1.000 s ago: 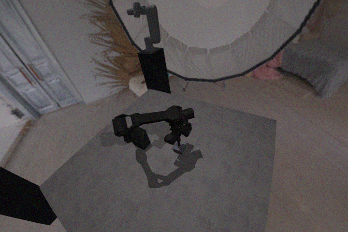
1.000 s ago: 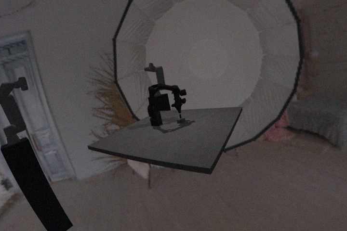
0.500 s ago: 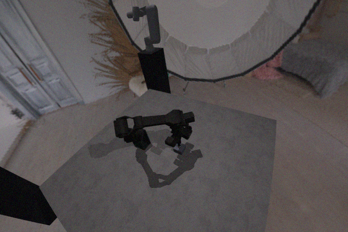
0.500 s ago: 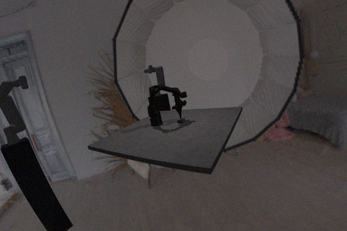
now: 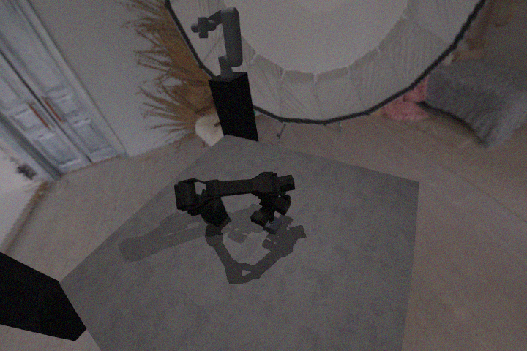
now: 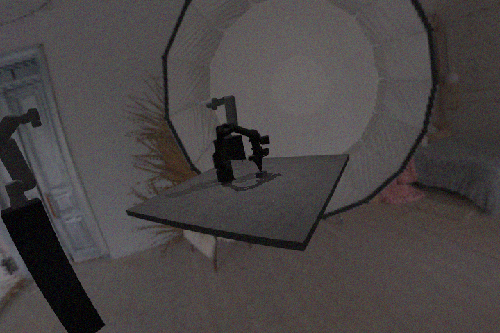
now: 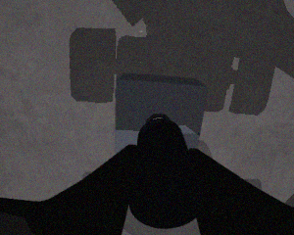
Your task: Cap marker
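Observation:
The holder block [image 5: 274, 224] [image 6: 260, 173] [image 7: 159, 100] is a small blue-grey block on the table. My gripper [image 5: 271, 218] [image 6: 260, 168] [image 7: 162, 154] points down just above it and is shut on the black cap [image 7: 163, 193]. In the wrist view, only a small dark part of the marker [image 7: 158, 118] with a pale glint shows past the cap's far end, over the block. The cap is in line with the marker and appears to be over its upper part. How far it sits down is hidden by the cap and fingers.
The grey table [image 5: 334, 268] [image 6: 235, 216] carries the arm's base, left of the block in the top and exterior views. The arm's shadows fall around the block. Two black pedestals [image 5: 233, 107] [image 6: 50, 266] with grey arms stand off the table, one beyond it and one at its near left corner.

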You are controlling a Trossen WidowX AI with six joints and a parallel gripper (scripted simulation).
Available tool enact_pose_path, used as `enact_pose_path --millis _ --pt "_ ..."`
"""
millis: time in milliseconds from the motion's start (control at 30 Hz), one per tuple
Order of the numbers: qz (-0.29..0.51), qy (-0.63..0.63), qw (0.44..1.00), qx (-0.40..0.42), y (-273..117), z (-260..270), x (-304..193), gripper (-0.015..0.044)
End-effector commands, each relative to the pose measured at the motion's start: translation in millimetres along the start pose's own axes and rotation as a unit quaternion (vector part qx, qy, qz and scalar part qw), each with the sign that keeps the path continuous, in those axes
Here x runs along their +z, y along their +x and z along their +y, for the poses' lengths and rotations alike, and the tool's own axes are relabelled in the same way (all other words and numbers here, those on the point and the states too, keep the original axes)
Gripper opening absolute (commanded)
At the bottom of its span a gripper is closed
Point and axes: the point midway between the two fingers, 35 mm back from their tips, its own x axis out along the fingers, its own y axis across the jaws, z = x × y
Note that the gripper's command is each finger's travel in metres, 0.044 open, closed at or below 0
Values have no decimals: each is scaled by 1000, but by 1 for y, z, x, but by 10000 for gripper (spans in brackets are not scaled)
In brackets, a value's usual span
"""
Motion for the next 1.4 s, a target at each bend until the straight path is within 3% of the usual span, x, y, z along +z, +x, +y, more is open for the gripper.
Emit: enact_pose_path --millis 0,467,1033,1100,1233,1367 --pt "1 -6 1000 -3 6 0 -1 0" --pt "1 -6 1000 -3 6 0 -1 0" --pt "2 -2 1000 -2 6 0 -1 440" --pt "2 -2 1000 -1 -4 1 0 440" --pt "2 -2 1000 0 -60 2 0 440" --pt "2 -2 1000 0 -70 1 -1 440"
